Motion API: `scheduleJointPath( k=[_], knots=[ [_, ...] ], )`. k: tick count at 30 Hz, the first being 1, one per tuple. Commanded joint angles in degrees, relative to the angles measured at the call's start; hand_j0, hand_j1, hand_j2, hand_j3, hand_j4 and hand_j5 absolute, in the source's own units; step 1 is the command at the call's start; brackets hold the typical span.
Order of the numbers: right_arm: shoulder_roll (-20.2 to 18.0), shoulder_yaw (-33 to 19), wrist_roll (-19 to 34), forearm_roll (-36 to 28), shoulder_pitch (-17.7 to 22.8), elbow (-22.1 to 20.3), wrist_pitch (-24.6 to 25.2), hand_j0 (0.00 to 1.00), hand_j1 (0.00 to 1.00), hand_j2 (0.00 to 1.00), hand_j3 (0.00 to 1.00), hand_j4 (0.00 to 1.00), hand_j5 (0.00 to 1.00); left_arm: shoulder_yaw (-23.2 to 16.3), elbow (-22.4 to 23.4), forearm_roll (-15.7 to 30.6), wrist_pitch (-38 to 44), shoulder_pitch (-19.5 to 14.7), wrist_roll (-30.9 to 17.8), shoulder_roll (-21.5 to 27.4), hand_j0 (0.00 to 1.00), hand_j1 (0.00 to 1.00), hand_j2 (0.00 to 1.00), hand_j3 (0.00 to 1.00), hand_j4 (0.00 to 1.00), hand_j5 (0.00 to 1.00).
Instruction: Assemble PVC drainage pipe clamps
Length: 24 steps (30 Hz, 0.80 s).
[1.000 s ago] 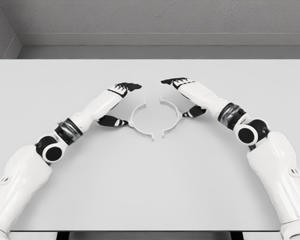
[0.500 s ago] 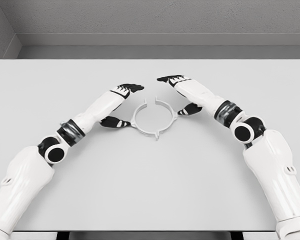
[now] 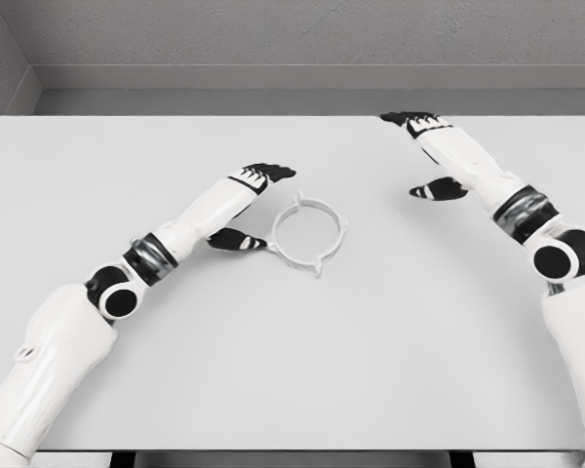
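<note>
Beside the clamp ring (image 3: 309, 232) on its left, the left hand (image 3: 251, 200) lies with fingers spread and thumb out, its thumb tip still touching the ring's tab. Well apart on the far right, the right hand (image 3: 431, 156) hangs open and empty above the table (image 3: 292, 351). Both halves look joined into one closed ring near the table's middle, so the mating step seems done; what remains is probably drawing the left hand clear without nudging the ring.

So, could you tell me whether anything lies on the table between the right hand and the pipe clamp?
Nothing visible does. Only bare table separates the right hand from the closed clamp ring; the left hand sits on the ring's other side.
</note>
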Motion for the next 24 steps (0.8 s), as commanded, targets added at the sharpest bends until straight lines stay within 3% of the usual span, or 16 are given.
scheduleJointPath(
  k=[1, 3, 9, 12, 13, 17, 18, 21, 22, 24],
  knots=[
    [-3.6, -5.1, 0.0, -1.7, 0.5, -6.3, -0.3, 1.00, 1.00, 1.00, 1.00, 1.00, 1.00, 0.0, -0.1, 0.3, 0.0, 0.0, 0.0, -0.3, 1.00, 1.00, 1.00, 1.00, 1.00, 1.00],
    [-4.1, -5.7, -0.1, -1.7, 3.2, -8.1, -1.1, 1.00, 1.00, 1.00, 1.00, 1.00, 1.00, 0.0, -0.1, 0.3, 0.0, 0.0, 0.0, -0.4, 1.00, 1.00, 1.00, 1.00, 1.00, 1.00],
    [-3.3, -3.5, -0.1, -1.1, 2.9, -7.6, -0.6, 1.00, 1.00, 1.00, 1.00, 1.00, 1.00, 1.0, 0.1, 1.0, 0.0, -0.4, 0.0, 0.2, 1.00, 1.00, 1.00, 1.00, 1.00, 1.00],
    [-0.8, 2.6, -0.2, -0.9, -0.4, -4.0, 0.6, 1.00, 1.00, 1.00, 1.00, 1.00, 1.00, 1.1, -0.5, 1.5, 0.0, -0.3, 0.0, 1.3, 1.00, 1.00, 1.00, 1.00, 1.00, 1.00],
    [-0.4, 4.7, -0.2, -0.9, -1.9, -2.5, 1.3, 1.00, 1.00, 1.00, 1.00, 1.00, 1.00, 1.1, -2.7, 1.4, 0.0, 0.1, 0.0, 2.2, 1.00, 1.00, 1.00, 1.00, 1.00, 1.00],
    [-0.1, 5.5, -0.1, -0.9, -2.3, -1.6, 1.3, 1.00, 1.00, 1.00, 1.00, 1.00, 1.00, 0.8, -4.9, 1.3, 0.0, 1.8, 0.0, 2.7, 1.00, 1.00, 1.00, 1.00, 1.00, 1.00],
    [-0.1, 5.5, 0.0, -1.0, -1.8, -2.2, 1.1, 1.00, 1.00, 1.00, 1.00, 1.00, 1.00, 0.7, -5.2, 1.3, 0.0, 1.8, 0.0, 2.8, 1.00, 1.00, 1.00, 1.00, 1.00, 1.00],
    [-3.1, 4.7, 0.6, -3.0, 4.2, -13.8, 0.7, 1.00, 1.00, 1.00, 1.00, 1.00, 1.00, 0.6, -7.2, 1.2, 0.0, 2.7, 0.0, 3.5, 1.00, 1.00, 1.00, 1.00, 1.00, 1.00],
    [-4.7, 4.8, 2.6, -7.1, 5.7, -16.2, 0.7, 1.00, 1.00, 1.00, 1.00, 1.00, 1.00, 0.5, -7.3, 1.1, 0.0, 2.8, 0.0, 3.5, 1.00, 1.00, 1.00, 1.00, 1.00, 1.00],
    [-5.9, 4.7, 3.8, -8.4, 8.0, -19.5, 0.7, 1.00, 1.00, 1.00, 1.00, 1.00, 1.00, 0.5, -7.3, 0.9, 0.0, 3.0, 0.0, 3.4, 1.00, 1.00, 1.00, 1.00, 1.00, 1.00]
  ],
)
